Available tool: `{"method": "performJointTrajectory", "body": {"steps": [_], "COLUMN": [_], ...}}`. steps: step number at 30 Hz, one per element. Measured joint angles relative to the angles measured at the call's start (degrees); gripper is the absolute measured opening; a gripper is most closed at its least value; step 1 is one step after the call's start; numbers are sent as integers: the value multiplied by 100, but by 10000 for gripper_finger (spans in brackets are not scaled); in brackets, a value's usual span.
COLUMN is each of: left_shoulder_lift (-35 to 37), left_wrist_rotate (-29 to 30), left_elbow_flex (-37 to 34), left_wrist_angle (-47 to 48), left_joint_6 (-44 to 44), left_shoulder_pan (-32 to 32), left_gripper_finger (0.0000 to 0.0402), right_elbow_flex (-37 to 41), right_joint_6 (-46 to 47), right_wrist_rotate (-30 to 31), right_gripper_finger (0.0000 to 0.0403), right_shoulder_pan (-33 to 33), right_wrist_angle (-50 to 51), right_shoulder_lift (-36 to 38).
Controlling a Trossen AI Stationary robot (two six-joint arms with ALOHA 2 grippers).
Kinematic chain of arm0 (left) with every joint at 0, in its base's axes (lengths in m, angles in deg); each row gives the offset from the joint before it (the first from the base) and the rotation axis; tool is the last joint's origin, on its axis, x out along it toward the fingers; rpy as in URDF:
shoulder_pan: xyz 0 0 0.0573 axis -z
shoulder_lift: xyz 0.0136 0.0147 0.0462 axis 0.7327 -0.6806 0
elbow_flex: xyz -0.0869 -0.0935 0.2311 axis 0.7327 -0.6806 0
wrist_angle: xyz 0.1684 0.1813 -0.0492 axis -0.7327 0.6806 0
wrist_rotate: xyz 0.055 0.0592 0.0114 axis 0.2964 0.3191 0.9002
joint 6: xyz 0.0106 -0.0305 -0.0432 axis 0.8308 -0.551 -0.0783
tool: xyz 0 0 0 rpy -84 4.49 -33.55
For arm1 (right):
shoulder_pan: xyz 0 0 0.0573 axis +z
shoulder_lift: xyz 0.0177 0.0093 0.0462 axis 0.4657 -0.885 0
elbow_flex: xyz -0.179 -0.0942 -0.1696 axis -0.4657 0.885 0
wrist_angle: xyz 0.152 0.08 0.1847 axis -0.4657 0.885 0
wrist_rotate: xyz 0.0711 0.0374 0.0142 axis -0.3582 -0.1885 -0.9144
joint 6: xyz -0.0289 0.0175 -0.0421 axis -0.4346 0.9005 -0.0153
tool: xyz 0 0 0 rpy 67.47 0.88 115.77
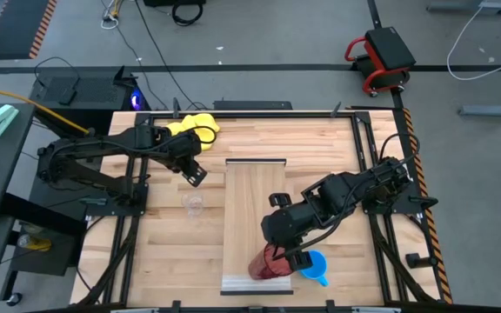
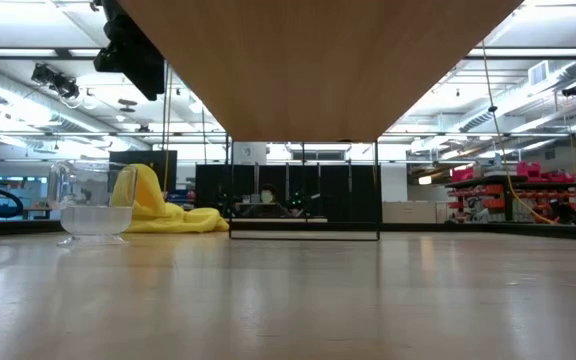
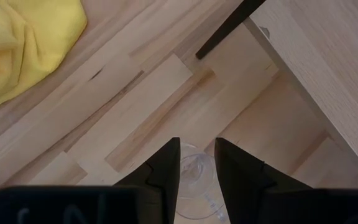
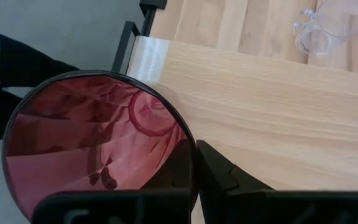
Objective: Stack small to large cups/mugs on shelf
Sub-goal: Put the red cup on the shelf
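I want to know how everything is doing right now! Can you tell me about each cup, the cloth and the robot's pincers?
Red tumbler: tilted at the shelf's near end, rim pinched by the right pincer.
Blue mug: upright on the table, beside the shelf.
Glass cup: upright, empty, on the table, not held.
Yellow cloth: crumpled at the table's far edge.
Left pincer: open, above the glass cup.

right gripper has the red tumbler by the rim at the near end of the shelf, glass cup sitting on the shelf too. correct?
Not quite. The right gripper does pinch the red tumbler by its rim at the near end of the shelf, but the glass cup stands on the tabletop left of the shelf, not on it. The high view shows this.
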State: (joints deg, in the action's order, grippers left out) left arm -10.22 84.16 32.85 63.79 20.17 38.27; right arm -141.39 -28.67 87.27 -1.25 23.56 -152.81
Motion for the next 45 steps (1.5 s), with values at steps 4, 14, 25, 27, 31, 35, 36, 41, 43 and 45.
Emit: {"method": "performJointTrajectory", "body": {"steps": [4,14,25,27,31,35,36,41,43,45], "left_shoulder_lift": [0,0,0,0,0,0,0,16,67,163], "left_wrist_rotate": [0,0,0,0,-2,-21,-102,-676,-749,-749], "left_elbow_flex": [0,0,0,0,0,0,0,0,4,4], "left_wrist_angle": [-1,-2,-2,0,-2,-39,-104,-728,-1018,-1306], "left_joint_6": [4,6,9,11,11,-19,-73,-40,-3,-32], "left_shoulder_pan": [0,0,0,0,0,3,19,319,513,686], "left_gripper_finger": [107,107,107,107,107,107,107,107,107,107], "right_elbow_flex": [0,0,0,0,0,1,0,4,4,4], "right_joint_6": [-18,-57,-58,-92,-140,-162,-183,-306,-312,-313], "right_wrist_rotate": [-2,-10,-225,-304,-354,-398,-434,-487,-481,-477], "right_gripper_finger": [11,32,49,50,50,51,51,51,51,51], "right_shoulder_pan": [0,-86,-87,-66,-44,-56,-57,-80,-102,-147], "right_wrist_angle": [4,4,0,-1,-3,-27,-40,-33,-41,-69], "right_shoulder_lift": [0,0,0,0,0,-107,-155,-258,-256,-256]}}
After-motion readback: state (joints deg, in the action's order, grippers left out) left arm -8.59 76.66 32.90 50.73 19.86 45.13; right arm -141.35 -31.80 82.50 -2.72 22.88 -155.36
